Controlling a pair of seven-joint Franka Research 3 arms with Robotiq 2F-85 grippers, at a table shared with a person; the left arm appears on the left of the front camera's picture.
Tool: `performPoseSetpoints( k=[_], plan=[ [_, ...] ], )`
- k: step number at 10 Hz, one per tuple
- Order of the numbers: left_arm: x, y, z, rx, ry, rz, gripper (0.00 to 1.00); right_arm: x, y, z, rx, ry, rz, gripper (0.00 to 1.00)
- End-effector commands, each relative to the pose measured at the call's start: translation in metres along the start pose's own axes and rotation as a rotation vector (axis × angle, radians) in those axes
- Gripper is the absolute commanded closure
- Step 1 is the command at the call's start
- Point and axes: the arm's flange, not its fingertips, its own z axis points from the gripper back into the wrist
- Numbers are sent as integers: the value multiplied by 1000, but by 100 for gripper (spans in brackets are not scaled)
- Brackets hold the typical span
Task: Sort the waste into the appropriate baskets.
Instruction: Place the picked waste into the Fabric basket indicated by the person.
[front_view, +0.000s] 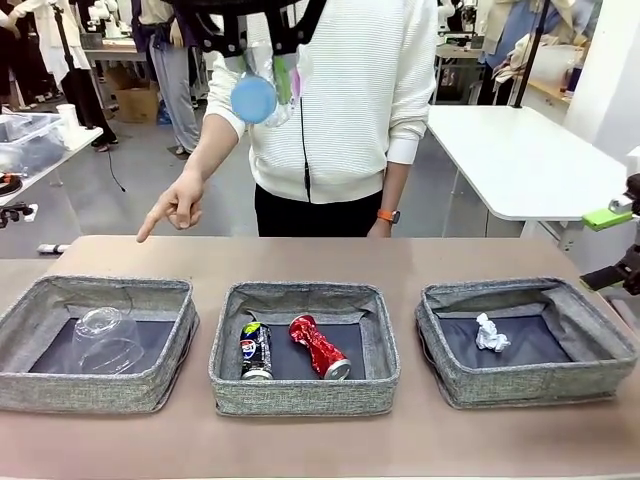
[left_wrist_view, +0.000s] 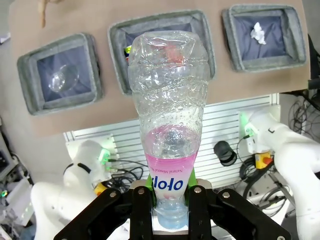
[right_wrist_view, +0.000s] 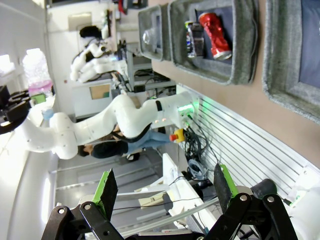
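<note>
My left gripper (left_wrist_view: 169, 192) is shut on the neck end of a clear blue-capped bottle (left_wrist_view: 169, 100) with a pink label, held high over the table; from the front its blue cap (front_view: 253, 97) faces the camera. Below stand three grey baskets. The left basket (front_view: 95, 390) holds a clear plastic cup (front_view: 105, 340). A dark can (front_view: 256, 352) and a dented red can (front_view: 318, 346) lie in the middle basket (front_view: 300, 395). A crumpled paper ball (front_view: 491, 333) rests in the right basket (front_view: 520, 385). My right gripper (front_view: 612, 247) hangs open off the table's right edge, its pads (right_wrist_view: 106, 187) wide apart.
A person stands at the far side, one hand (front_view: 175, 208) pointing a finger down toward the table behind the left basket. A white table (front_view: 520, 160) stands at the back right. Bare brown tabletop (front_view: 320, 445) runs along the near edge.
</note>
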Motion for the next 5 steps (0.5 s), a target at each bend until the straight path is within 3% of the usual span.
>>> performPoseSetpoints(
  k=[1,3,4,5],
  plan=[
    [-7,21,-12,-34,-6,-10,78,0,2,1,16,2,10,0],
    [-3,79,-45,6,17,41,78,0,2,1,16,2,10,0],
    [-10,123,-74,57,78,49,78,0,2,1,16,2,10,0],
    [-23,171,-111,-19,170,129,78,0,2,1,16,2,10,0]
  ],
)
